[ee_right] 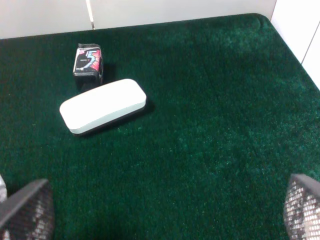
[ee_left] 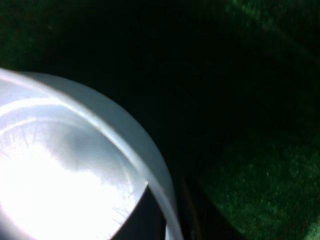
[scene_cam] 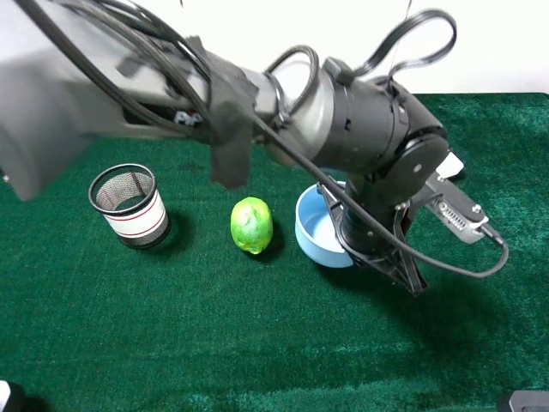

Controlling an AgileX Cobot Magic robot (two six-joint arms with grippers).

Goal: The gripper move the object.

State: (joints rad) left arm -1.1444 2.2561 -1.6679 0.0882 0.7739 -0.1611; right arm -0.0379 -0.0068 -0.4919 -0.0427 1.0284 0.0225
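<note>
Your left gripper [ee_left: 172, 222] is at the blue bowl [scene_cam: 319, 230] rim, jaws straddling it; they're clamped. Right gripper [ee_right: 162, 207] jaws wide open over the bench [ee_right: 210, 140].

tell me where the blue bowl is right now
In the exterior high view the light blue bowl is held just above the green mat right of centre, just right of the lime, with the left gripper at its right rim.

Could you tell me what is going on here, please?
The left gripper is at the light blue bowl, its fingers straddling the rim on the side away from the lime. It is clamped. The bowl appears to be held just above the green cloth. The right gripper hangs open, holding nothing.
</note>
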